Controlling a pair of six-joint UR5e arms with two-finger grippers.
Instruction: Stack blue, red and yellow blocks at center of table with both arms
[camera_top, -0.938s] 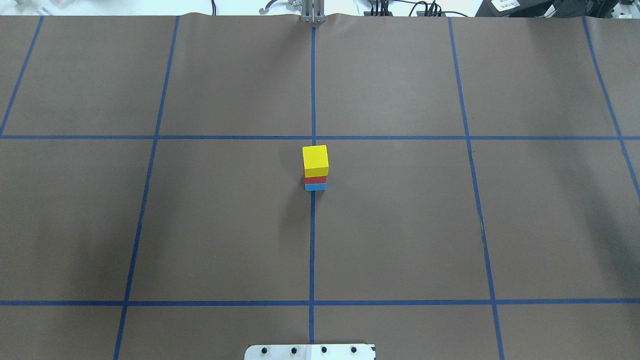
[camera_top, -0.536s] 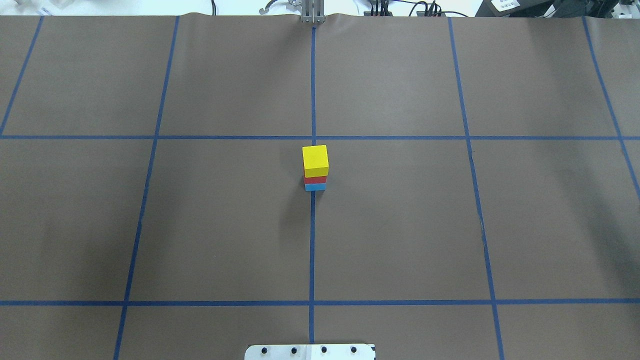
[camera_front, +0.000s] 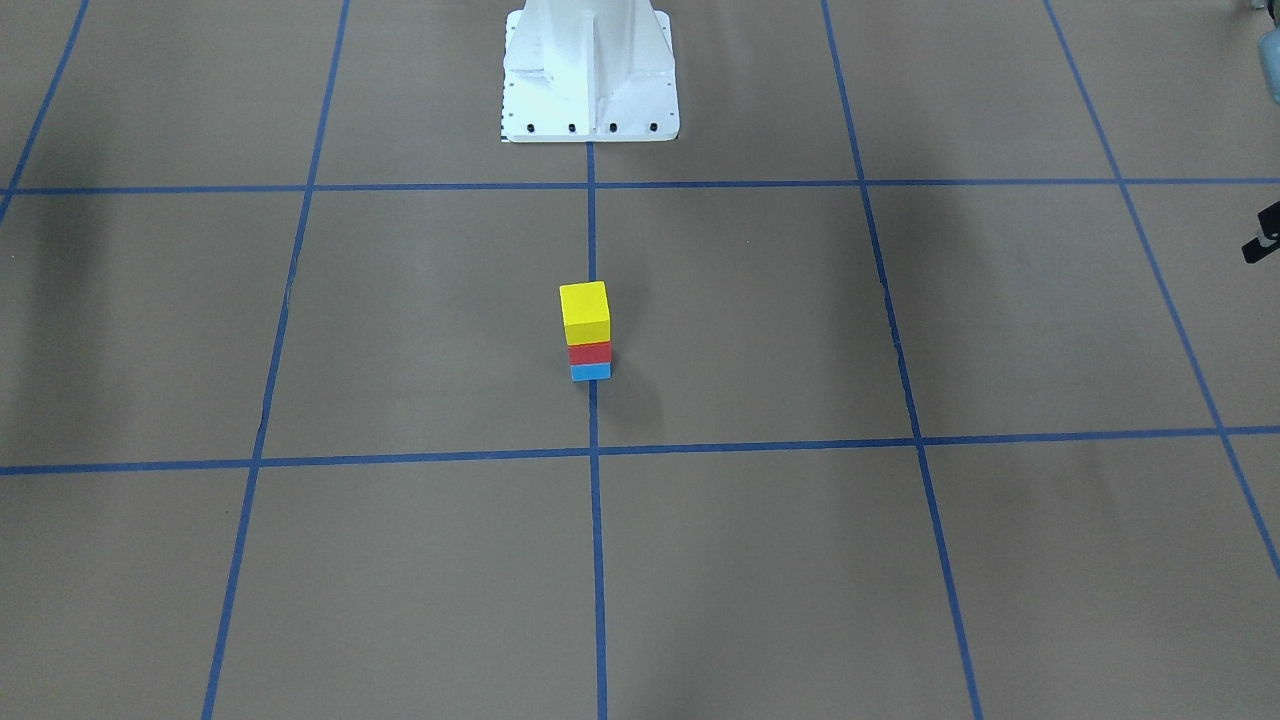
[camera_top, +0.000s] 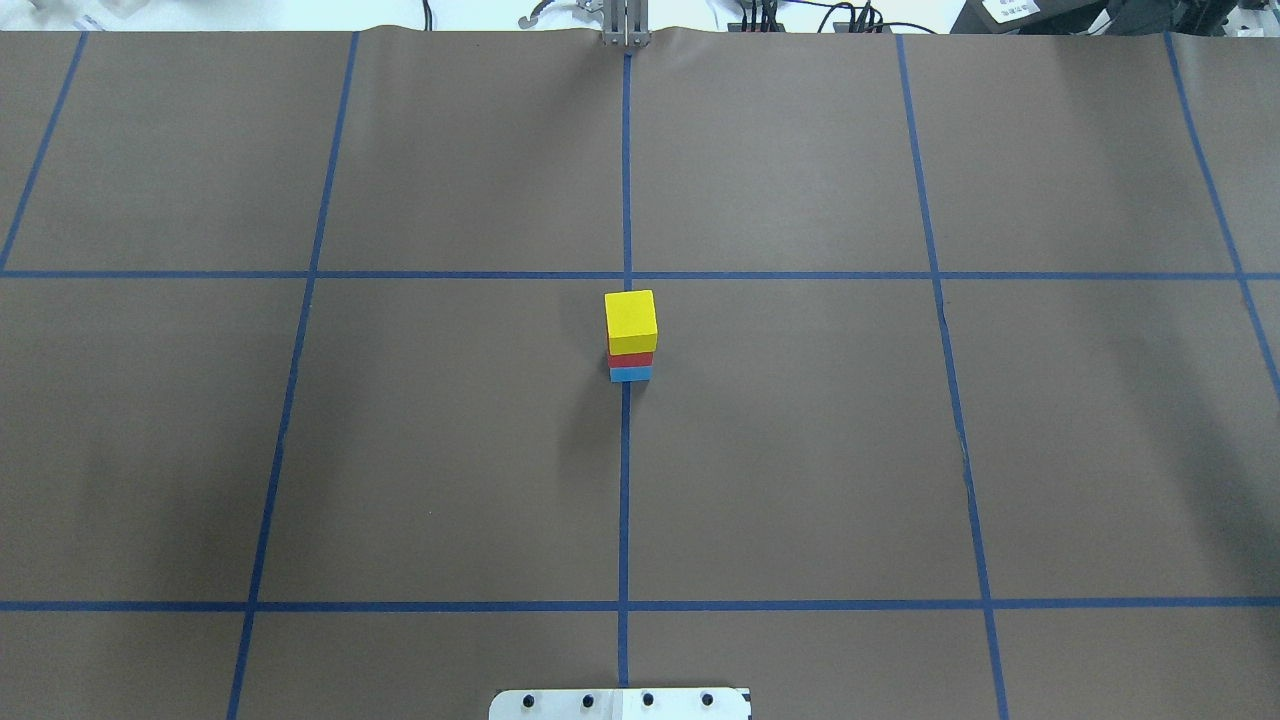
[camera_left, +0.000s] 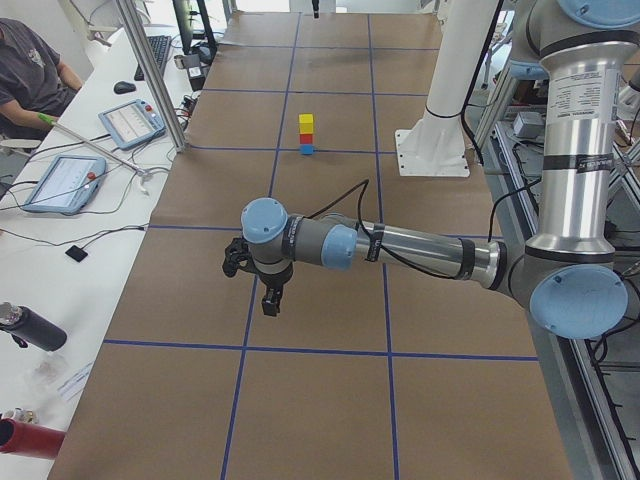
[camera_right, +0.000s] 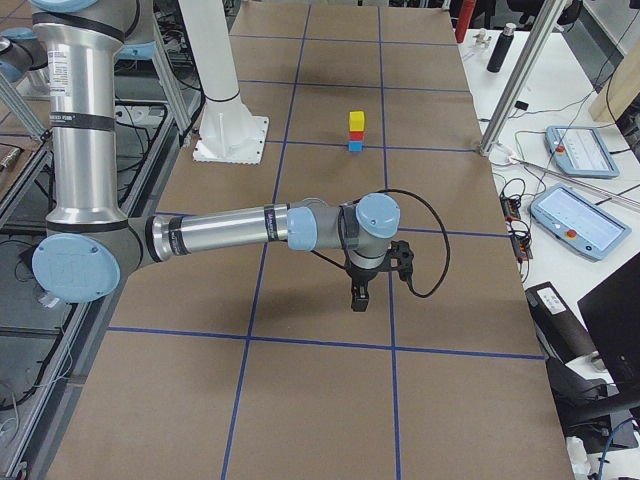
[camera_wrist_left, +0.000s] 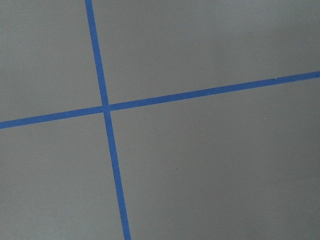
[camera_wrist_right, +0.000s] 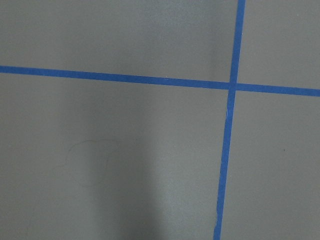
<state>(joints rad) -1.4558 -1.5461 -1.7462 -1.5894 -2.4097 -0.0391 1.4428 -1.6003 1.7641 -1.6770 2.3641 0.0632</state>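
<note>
Exterior left view is showing the left tool hanging over the desk, well out from the white base. The right tool is hanging on the base's other side. Both tools are wide open. Farther, before the base, the yellow block is sitting on the red block, which is sitting on the blue block.
</note>
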